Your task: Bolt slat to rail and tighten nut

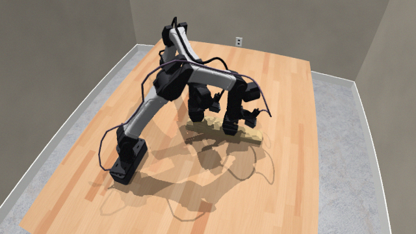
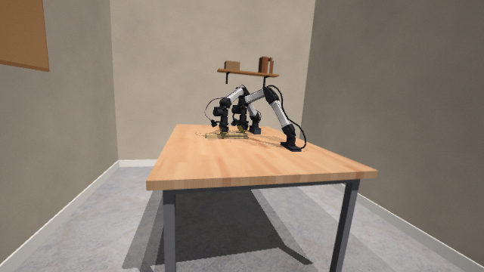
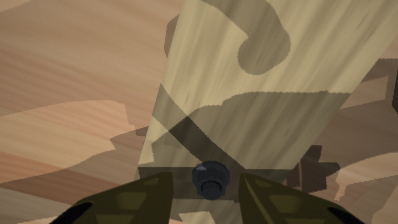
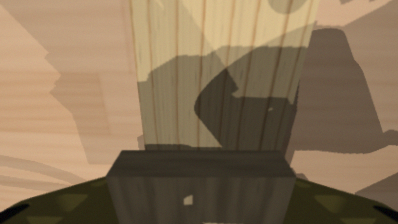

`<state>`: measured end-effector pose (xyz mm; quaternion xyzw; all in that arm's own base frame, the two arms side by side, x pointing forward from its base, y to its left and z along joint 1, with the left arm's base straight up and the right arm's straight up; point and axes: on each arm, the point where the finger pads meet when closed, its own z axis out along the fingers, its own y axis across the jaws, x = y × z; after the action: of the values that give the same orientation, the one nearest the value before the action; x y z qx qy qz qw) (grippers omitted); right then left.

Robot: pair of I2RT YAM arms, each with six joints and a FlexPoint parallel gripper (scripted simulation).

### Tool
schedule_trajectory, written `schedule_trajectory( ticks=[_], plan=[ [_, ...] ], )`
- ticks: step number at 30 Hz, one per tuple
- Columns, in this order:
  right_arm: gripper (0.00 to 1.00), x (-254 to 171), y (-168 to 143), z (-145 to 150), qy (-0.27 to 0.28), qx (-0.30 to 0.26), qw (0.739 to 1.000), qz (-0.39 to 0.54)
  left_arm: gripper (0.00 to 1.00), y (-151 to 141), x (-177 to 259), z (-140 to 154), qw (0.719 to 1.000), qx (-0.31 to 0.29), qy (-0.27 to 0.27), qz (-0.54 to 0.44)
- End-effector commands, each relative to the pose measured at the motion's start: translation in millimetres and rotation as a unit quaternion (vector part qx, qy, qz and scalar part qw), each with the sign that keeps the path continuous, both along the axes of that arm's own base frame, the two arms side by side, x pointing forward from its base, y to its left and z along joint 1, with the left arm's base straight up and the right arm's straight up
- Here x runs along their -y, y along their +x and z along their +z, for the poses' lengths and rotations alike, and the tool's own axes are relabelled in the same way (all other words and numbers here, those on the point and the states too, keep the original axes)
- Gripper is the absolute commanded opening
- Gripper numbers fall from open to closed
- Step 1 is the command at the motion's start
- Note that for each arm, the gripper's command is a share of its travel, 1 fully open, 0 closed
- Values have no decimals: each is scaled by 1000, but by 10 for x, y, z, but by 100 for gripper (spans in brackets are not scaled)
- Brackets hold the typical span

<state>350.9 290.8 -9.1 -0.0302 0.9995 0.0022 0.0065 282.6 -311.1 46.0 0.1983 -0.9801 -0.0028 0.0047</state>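
Observation:
A pale grained rail lies flat on the table. The slat appears to lie along it, one end showing as a raised step in the right wrist view. My right gripper is shut on the slat near that end, a finger at each side. A dark round nut or bolt top stands up near the other end. My left gripper is open around it, with small gaps on both sides. The hole and thread are hidden.
Both arms reach over the table from the same side, with forearms close together. The left arm stands behind the right in the top view. Their cables loop above and beside them. Shadows darken much of the wood in both wrist views.

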Motion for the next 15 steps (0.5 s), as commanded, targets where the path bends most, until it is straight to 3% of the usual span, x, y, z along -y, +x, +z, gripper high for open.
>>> schedule_trajectory(
  ticks=[1, 15],
  plan=[
    [67, -9, 31, 54, 5, 6, 1000, 0, 36, 37, 24, -11, 1000, 10, -4, 3],
    [67, -9, 31, 54, 5, 6, 1000, 0, 36, 38, 25, -43, 1000, 10, -4, 3]
  ],
)
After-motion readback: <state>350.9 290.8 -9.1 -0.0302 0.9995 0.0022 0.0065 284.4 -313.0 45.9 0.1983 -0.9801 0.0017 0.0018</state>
